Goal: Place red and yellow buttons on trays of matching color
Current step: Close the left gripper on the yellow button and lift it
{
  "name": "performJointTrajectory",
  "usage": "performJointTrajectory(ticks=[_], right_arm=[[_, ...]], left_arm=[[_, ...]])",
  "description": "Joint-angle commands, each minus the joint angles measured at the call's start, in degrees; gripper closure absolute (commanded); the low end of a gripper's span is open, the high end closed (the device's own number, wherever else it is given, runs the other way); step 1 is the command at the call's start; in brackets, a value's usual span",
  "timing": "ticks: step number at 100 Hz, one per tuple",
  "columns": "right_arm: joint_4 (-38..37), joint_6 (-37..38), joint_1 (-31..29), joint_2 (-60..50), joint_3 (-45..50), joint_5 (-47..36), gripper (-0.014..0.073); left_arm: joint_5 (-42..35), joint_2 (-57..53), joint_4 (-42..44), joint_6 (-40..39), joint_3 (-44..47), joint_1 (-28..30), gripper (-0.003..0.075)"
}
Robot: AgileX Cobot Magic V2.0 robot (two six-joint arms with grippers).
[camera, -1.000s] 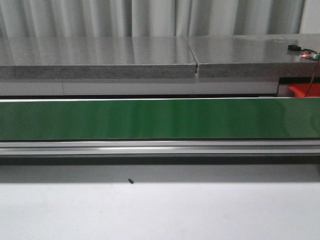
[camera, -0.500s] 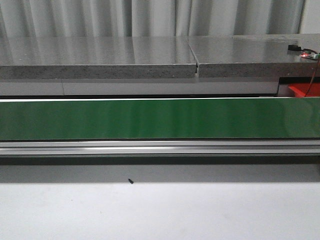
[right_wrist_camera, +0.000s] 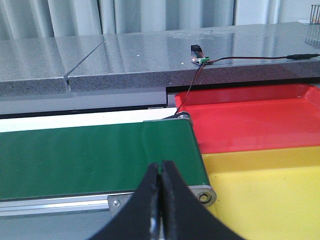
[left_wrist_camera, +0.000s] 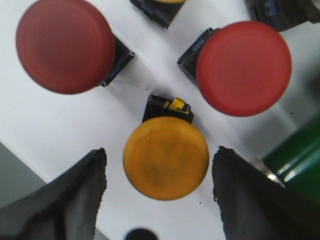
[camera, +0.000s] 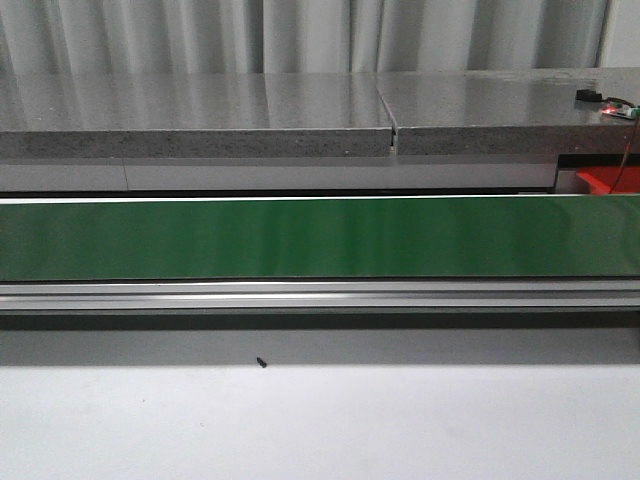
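Note:
In the left wrist view a yellow button (left_wrist_camera: 166, 158) stands on a white surface, between the spread fingers (left_wrist_camera: 80, 195) of my left gripper (left_wrist_camera: 160, 186), which is open and not touching it. Two red buttons (left_wrist_camera: 65, 46) (left_wrist_camera: 243, 67) stand beyond it, and a fourth button's dark base (left_wrist_camera: 159, 11) shows at the frame's edge. My right gripper (right_wrist_camera: 161, 172) is shut on nothing, held still and pointing nearly level toward the end of the green belt (right_wrist_camera: 95, 157). Beside that belt end lie the red tray (right_wrist_camera: 260, 120) and the yellow tray (right_wrist_camera: 270, 190). Neither gripper shows in the front view.
The green conveyor belt (camera: 300, 238) runs across the front view with an aluminium rail (camera: 320, 295) in front and a grey stone counter (camera: 200, 115) behind. A small circuit board with a cable (right_wrist_camera: 200, 60) lies on the counter. A corner of the red tray (camera: 605, 180) shows at right.

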Motion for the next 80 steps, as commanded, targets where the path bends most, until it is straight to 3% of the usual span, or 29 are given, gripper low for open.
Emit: performJointTrajectory(ticks=[1, 27, 80], right_arm=[[-0.6, -0.4, -0.3, -1.2, -0.8, -4.3, 0.0662], [-0.6, -0.4, -0.3, -1.2, -0.8, -4.3, 0.0662], [-0.6, -0.4, -0.3, -1.2, -0.8, -4.3, 0.0662]], left_arm=[[-1.1, -1.4, -0.5, -0.1, -1.9, 0.2, 0.0391], [-1.7, -1.1, -0.5, -0.1, -1.9, 0.2, 0.055], [6.4, -16.8, -1.0, 2.9, -2.5, -1.8, 0.0552]])
